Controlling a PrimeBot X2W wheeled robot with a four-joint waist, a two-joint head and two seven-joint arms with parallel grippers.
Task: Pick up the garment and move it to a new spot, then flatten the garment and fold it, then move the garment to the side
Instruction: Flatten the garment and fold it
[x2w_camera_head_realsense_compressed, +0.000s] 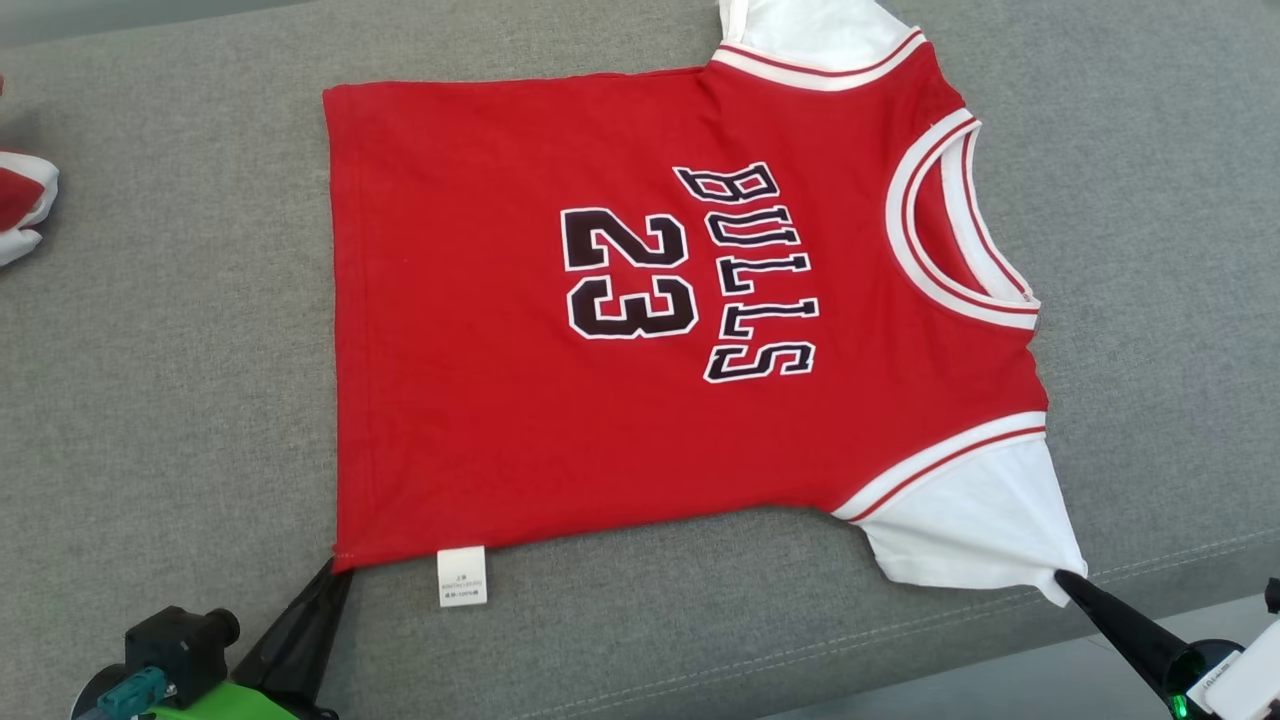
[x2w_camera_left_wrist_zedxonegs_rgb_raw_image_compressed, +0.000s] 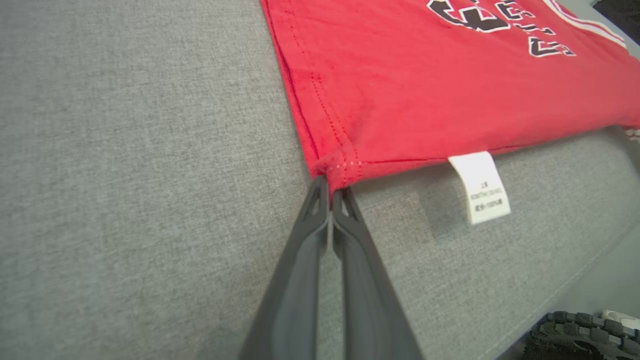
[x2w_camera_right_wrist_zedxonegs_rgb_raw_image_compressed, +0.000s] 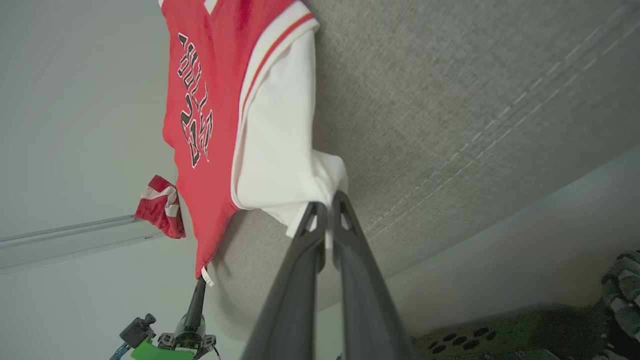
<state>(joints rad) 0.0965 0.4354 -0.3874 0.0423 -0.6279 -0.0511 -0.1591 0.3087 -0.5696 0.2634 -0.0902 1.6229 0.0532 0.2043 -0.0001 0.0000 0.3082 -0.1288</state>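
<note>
**Shirt (x2w_camera_head_realsense_compressed: 480, 400) spread flat, gripped at two near corners**

1. Left arm. In the head view you see the left gripper (x2w_camera_head_realsense_compressed: 335, 572) entering from the lower left, with its fingers angled up and to the right. The left wrist view shows the two fingers pressed together, pinching the red hem corner (x2w_camera_left_wrist_zedxonegs_rgb_raw_image_compressed: 336, 167) at their tips.

2. Right arm. The right gripper (x2w_camera_head_realsense_compressed: 1065, 578) enters from the lower right, with its fingers angled up and to the left. The right wrist view shows the fingers clenched on the tip of the white sleeve (x2w_camera_right_wrist_zedxonegs_rgb_raw_image_compressed: 280, 150), which is drawn out to a point.

3. Shirt position. The shirt lies on the grey cushion (x2w_camera_head_realsense_compressed: 180, 400) with its printed side up. The hem is toward your robot's left and the neck opening toward its right. The near side edge runs between the two grippers. A white care label (x2w_camera_head_realsense_compressed: 461, 576) hangs from that edge, just beside the left gripper. The far sleeve is cut off by the top of the head view.

4. Surroundings. A second red-and-white cloth (x2w_camera_head_realsense_compressed: 20, 200) lies at the left edge of the cushion, well apart from the shirt.
</note>
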